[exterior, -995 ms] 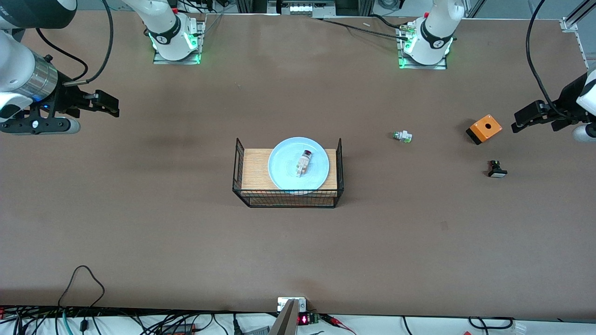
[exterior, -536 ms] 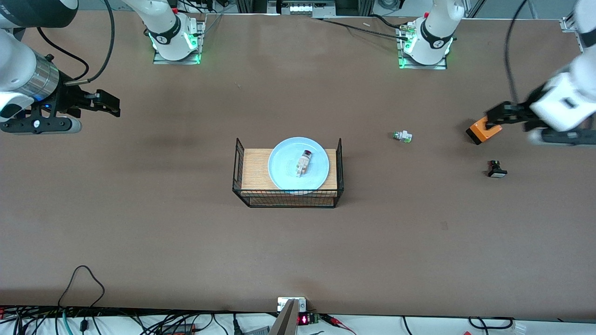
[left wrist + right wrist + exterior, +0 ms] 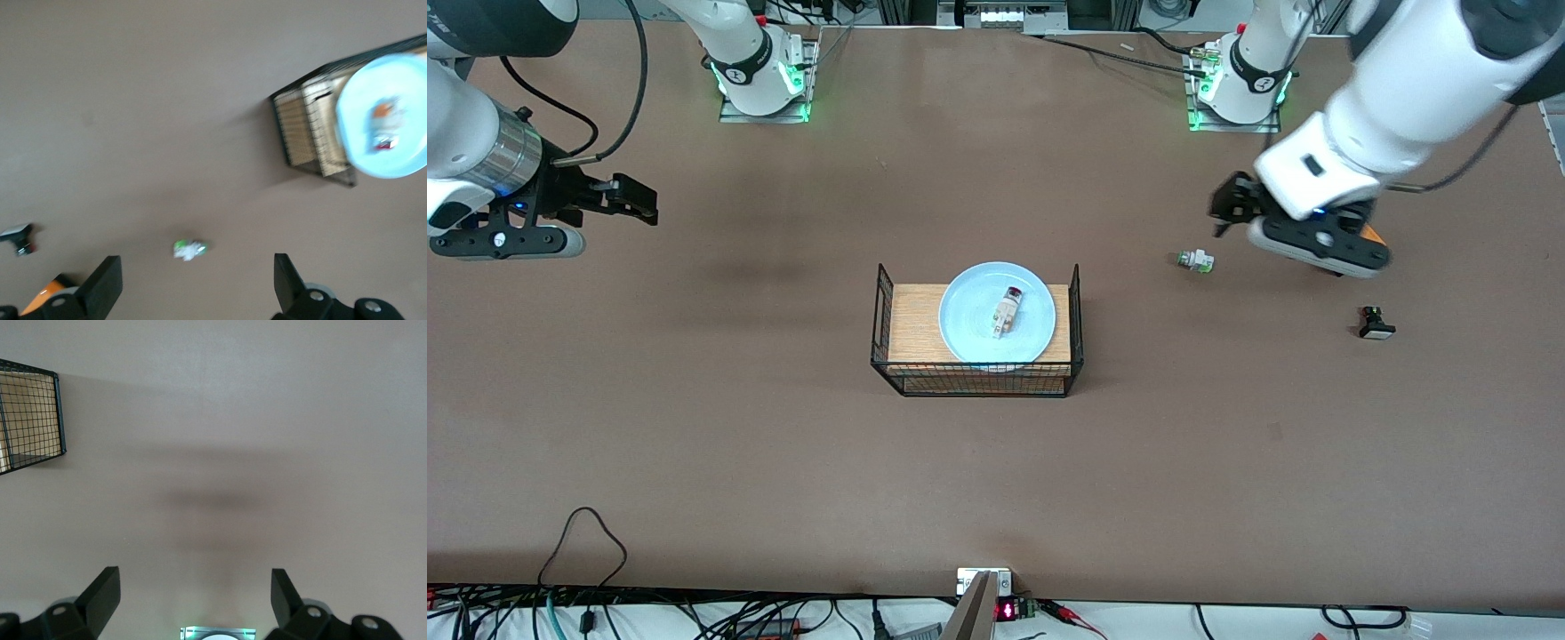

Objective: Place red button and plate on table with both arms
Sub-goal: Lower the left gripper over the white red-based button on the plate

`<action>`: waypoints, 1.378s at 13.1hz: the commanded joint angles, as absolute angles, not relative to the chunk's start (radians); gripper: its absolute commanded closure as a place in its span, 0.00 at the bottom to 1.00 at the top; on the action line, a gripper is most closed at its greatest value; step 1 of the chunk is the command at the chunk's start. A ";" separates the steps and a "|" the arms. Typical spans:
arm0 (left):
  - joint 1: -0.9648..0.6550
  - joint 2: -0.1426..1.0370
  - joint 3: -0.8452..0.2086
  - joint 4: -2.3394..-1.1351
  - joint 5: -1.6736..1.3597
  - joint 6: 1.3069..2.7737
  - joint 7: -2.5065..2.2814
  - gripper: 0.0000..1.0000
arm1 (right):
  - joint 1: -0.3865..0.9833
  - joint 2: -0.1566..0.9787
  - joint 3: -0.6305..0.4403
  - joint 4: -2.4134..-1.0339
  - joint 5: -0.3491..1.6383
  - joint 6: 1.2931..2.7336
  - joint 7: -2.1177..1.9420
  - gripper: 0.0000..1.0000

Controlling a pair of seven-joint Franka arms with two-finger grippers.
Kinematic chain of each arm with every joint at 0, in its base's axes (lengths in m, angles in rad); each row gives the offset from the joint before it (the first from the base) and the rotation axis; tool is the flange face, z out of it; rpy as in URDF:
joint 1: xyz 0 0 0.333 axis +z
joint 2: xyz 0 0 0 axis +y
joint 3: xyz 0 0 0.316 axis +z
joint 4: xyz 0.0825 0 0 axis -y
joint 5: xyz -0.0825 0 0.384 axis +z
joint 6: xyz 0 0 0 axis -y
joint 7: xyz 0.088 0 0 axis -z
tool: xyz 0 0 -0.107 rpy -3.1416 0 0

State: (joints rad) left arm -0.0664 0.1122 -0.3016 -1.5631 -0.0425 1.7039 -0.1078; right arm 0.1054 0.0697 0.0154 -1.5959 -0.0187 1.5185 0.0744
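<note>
The red button [image 3: 1007, 311] lies on the light blue plate [image 3: 969, 329], which rests on a wood-topped black wire rack [image 3: 911, 322] in the middle of the brown table [image 3: 783, 462]. Plate [image 3: 357, 143] and button [image 3: 383, 133] also show in the left wrist view. My left gripper [image 3: 1232, 209] is open and empty in the air over the table toward the left arm's end, beside the green-capped part; its open fingers [image 3: 103, 287] show in its wrist view. My right gripper [image 3: 633, 201] is open and empty over bare table at the right arm's end, far from the rack.
A whitish part with a green cap [image 3: 1195, 260] lies on the table below the left gripper. A black part with a white cap [image 3: 1376, 324] lies nearer the camera. An orange box [image 3: 1371, 235] is mostly hidden by the left hand. The rack's corner [image 3: 30, 420] shows in the right wrist view.
The left arm has swung in from the table's end toward the middle, passing over the orange box to the green-capped part. The right arm has barely moved.
</note>
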 commanded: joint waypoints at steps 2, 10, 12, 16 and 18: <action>-0.115 0.270 -0.342 -1.443 -0.051 1.710 -0.165 0.00 | 0.100 0.121 0.020 -1.537 -0.025 1.506 0.072 0.00; -0.403 0.472 -0.342 -1.364 0.048 1.746 -0.629 0.00 | 0.115 0.149 0.023 -1.517 0.066 1.557 0.077 0.00; -0.416 0.553 -0.341 -1.257 0.048 1.747 -0.664 0.00 | 0.136 0.188 0.023 -1.517 0.069 1.617 0.081 0.00; -0.417 0.661 -0.337 -1.180 0.049 1.845 -0.663 0.00 | 0.167 0.198 0.023 -1.513 0.071 1.621 0.083 0.00; -0.416 0.686 -0.333 -1.174 0.049 1.896 -0.643 0.00 | 0.178 0.201 0.023 -1.502 0.071 1.623 0.083 0.00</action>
State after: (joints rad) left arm -0.4063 0.6441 -0.3364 -1.2284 0.0313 1.8734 -0.6467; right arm 0.1695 0.1931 0.0254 -1.5358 0.0590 1.6322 0.0766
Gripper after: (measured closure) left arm 0.000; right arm 0.000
